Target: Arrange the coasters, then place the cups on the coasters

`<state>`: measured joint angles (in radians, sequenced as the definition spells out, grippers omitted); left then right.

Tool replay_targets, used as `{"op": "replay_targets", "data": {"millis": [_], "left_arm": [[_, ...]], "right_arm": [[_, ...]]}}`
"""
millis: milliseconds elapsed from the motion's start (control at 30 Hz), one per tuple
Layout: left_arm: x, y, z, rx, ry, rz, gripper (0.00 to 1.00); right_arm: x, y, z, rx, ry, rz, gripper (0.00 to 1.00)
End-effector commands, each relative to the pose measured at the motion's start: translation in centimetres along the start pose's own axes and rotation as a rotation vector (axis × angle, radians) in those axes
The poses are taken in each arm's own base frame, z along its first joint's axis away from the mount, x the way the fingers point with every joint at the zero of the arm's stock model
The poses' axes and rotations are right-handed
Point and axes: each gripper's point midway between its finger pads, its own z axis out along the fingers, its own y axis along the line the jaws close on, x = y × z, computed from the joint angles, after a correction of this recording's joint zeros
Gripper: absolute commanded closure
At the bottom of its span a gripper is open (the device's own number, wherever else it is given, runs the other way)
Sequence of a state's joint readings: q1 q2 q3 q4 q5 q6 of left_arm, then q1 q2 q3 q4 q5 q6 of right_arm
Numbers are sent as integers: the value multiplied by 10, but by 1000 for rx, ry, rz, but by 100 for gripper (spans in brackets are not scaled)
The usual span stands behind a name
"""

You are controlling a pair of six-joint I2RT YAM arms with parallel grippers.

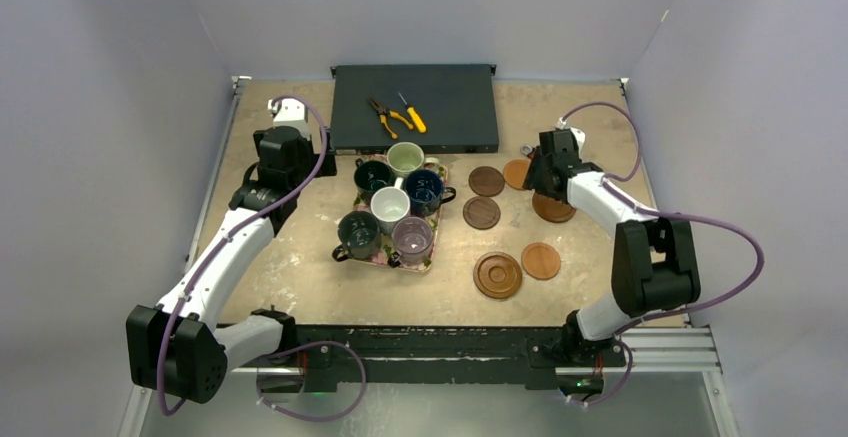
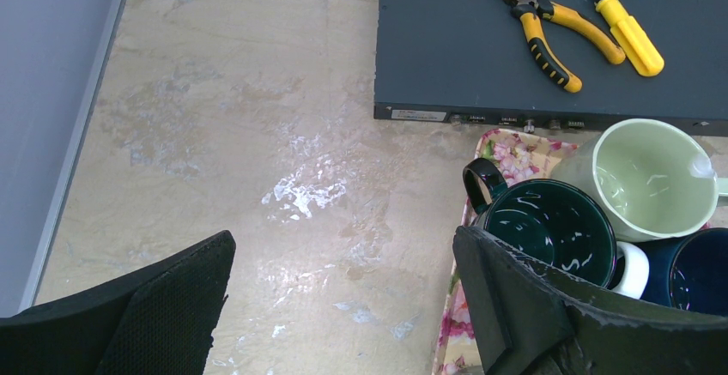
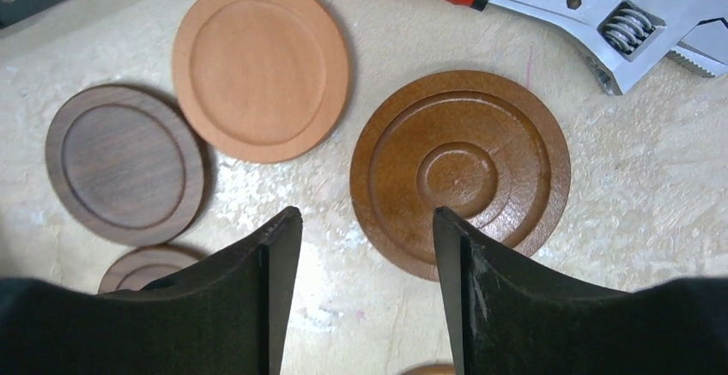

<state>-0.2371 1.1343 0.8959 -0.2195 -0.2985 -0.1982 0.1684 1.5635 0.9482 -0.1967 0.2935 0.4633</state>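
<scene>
Six coasters lie on the right half of the table: two dark brown (image 1: 487, 180) (image 1: 481, 212), two orange-tan (image 1: 516, 173) (image 1: 541, 260), and two ringed reddish-brown (image 1: 497, 275) (image 1: 553, 207). My right gripper (image 3: 367, 229) hovers open over the edge of the far ringed coaster (image 3: 461, 169), holding nothing. An orange-tan coaster (image 3: 260, 68) and a dark coaster (image 3: 124, 162) lie ahead of it. Six cups crowd the floral tray (image 1: 436, 247): pale green (image 1: 405, 159), dark teal (image 1: 373, 176), navy (image 1: 424, 190), white (image 1: 390, 204), dark grey-black (image 1: 358, 234), purplish (image 1: 412, 239). My left gripper (image 2: 343, 251) stands wide open and empty, left of the dark teal cup (image 2: 549, 225).
A flat dark box (image 1: 415, 107) at the back carries yellow-handled pliers (image 2: 541, 23) and a screwdriver (image 2: 627, 32). A red-handled adjustable wrench (image 3: 601, 6) lies beyond the far coasters. Grey walls close in the table on three sides.
</scene>
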Motion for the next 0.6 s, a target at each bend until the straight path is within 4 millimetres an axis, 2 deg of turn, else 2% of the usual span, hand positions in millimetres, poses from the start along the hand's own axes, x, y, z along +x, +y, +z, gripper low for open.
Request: {"op": "replay_targets", "data": {"millis": [0, 133, 300, 433, 567], "left_arm": [[-22, -5, -5, 16, -52, -15, 1], [-24, -5, -7, 21, -58, -19, 1], [-25, -7, -8, 31, -61, -23, 1], [-26, -7, -9, 32, -65, -25, 1], [-27, -6, -10, 30, -68, -25, 1]], "right_arm": [[-5, 8, -25, -32, -2, -46, 37], [11, 4, -37, -58, 37, -33, 24], [21, -9, -38, -53, 30, 32, 14], [19, -31, -30, -116, 39, 175, 13], [15, -44, -22, -90, 21, 223, 15]]}}
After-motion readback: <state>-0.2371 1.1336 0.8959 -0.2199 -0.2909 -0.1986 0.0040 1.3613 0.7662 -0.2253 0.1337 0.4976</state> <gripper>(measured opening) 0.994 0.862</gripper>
